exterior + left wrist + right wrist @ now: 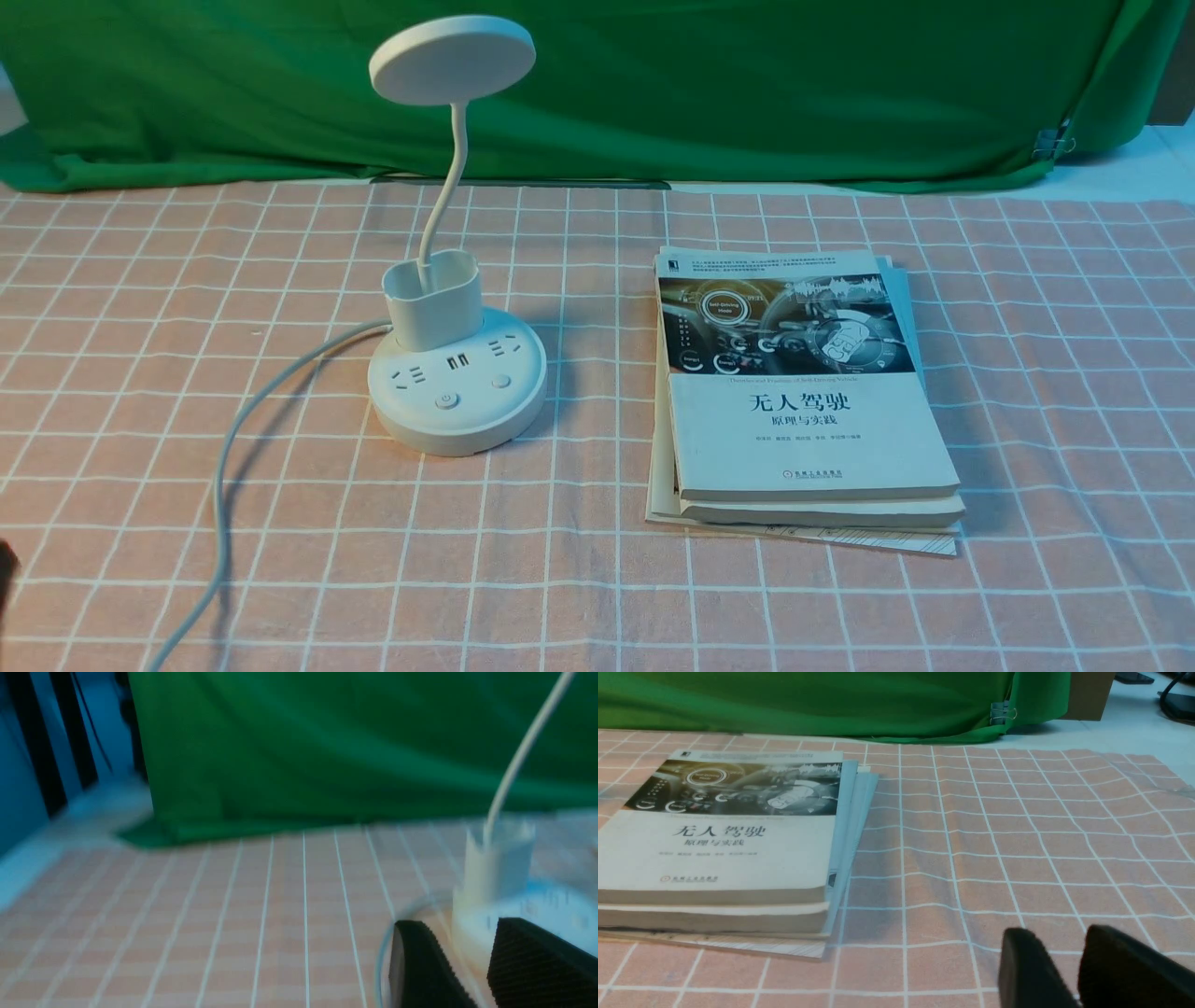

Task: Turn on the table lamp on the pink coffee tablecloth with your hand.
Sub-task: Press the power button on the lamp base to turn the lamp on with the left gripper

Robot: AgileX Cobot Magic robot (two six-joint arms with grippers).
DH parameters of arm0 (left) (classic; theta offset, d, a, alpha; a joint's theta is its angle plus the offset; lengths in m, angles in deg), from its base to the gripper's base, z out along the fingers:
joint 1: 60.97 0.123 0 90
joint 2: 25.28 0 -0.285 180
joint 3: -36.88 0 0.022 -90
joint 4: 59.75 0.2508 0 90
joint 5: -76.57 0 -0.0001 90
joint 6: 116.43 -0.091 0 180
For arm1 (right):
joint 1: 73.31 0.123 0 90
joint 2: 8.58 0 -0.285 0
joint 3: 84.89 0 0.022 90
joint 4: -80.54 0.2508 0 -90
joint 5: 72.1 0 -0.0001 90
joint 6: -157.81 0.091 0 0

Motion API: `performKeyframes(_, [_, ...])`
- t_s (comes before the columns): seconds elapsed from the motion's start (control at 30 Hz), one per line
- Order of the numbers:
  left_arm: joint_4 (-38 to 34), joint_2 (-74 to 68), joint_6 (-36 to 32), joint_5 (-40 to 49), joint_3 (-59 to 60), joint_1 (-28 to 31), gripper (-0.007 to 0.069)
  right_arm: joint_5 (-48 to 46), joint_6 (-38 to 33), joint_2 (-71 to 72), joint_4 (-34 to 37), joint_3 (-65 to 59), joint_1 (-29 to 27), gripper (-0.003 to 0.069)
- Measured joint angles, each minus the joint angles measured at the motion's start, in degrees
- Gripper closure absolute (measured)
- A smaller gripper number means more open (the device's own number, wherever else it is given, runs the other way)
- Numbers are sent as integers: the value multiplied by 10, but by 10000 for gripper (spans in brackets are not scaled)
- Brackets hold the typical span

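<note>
The white table lamp (457,387) stands unlit on the pink coffee tablecloth (187,280), left of centre. Its disc head (452,58) rises on a curved neck, and the round button (447,401) faces the front of the base. The cord (222,485) trails off to the near left. In the blurred left wrist view, my left gripper (460,926) is slightly open and empty, a short way from the lamp base (551,905), not touching it. A dark sliver of the hand (5,569) shows at the front view's left edge. My right gripper (1059,933) hovers part open over bare cloth.
A stack of books (803,392) lies right of the lamp, and the same books (724,844) show in the right wrist view. A green backdrop cloth (653,93) hangs along the far edge of the table.
</note>
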Motion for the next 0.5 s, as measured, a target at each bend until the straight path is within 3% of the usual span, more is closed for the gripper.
performKeyframes(0.13, [5,0,-2,-180,0,0,383,0,0,0,0,0,0,419])
performKeyframes(0.23, [5,0,5,-268,0,0,383,0,0,0,0,0,0,419])
performKeyframes(0.33, [9,0,99,-380,0,0,383,0,0,0,0,0,0,419])
performKeyframes(0.4, [12,1,196,-444,-6,0,383,0,0,0,0,0,0,419])
performKeyframes(0.5, [57,1,263,-400,-64,0,383,0,0,0,0,0,0,419])
